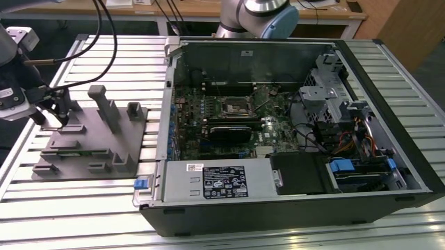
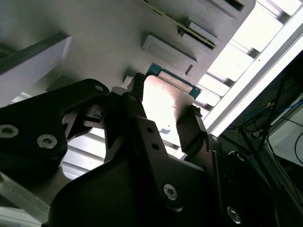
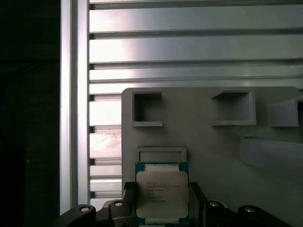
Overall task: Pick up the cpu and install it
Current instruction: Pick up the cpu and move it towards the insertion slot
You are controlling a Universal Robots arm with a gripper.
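At the far left of the exterior view, the arm's fingers [image 1: 60, 110] hang low over the grey holder plate [image 1: 90, 151], which lies on the slatted metal surface [image 1: 70, 208] beside the open computer case [image 1: 292, 208]. In both wrist views the cpu [image 3: 162, 194] sits between the two fingers, one dark pad pressed against each of two opposite edges, so they look closed on it. Its pale metal lid faces the first wrist view's camera, with the green rim showing around it. Whether it has cleared its shallow recess in the plate I cannot tell. The socket [image 1: 235, 108] lies well apart, in the middle of the board inside the case.

The chip looks light, stiff and flat, so a modest squeeze should carry it. The smooth lid and thin rim give little to hold, and a tilted grip could let it slip. Its underside contacts are likely delicate, so the bare edges are the right place to hold, as now.
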